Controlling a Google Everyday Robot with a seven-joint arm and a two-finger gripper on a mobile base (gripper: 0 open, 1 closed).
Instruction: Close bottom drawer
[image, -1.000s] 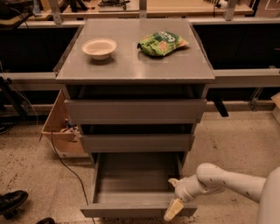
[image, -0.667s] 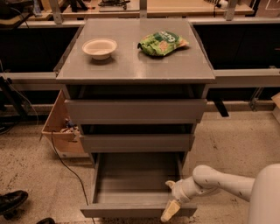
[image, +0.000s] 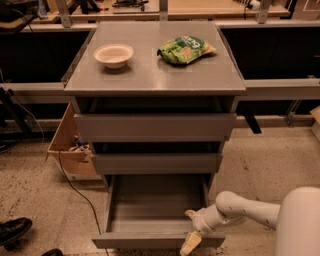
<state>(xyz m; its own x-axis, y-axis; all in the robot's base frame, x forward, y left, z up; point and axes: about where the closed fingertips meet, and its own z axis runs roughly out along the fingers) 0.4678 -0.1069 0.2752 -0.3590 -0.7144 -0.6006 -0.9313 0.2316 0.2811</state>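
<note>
The bottom drawer (image: 150, 205) of the grey cabinet stands pulled far out, its smooth grey floor bare and its slim front panel (image: 145, 242) at the lower edge of the view. My gripper (image: 191, 236) reaches in from the lower right on a white arm (image: 245, 210). It sits at the right end of the drawer's front panel, one pale finger (image: 188, 245) hanging down in front of the panel. The top drawer (image: 155, 127) and middle drawer (image: 156, 163) sit slightly out.
A white bowl (image: 114, 54) and a green snack bag (image: 185, 49) lie on the cabinet top. A cardboard box (image: 70, 150) and a black cable (image: 75, 187) are on the floor at the left. A shoe (image: 12, 231) shows at the lower left.
My gripper and arm have shifted left, closer onto the right end of the bottom drawer's front panel. The drawer has hardly moved.
</note>
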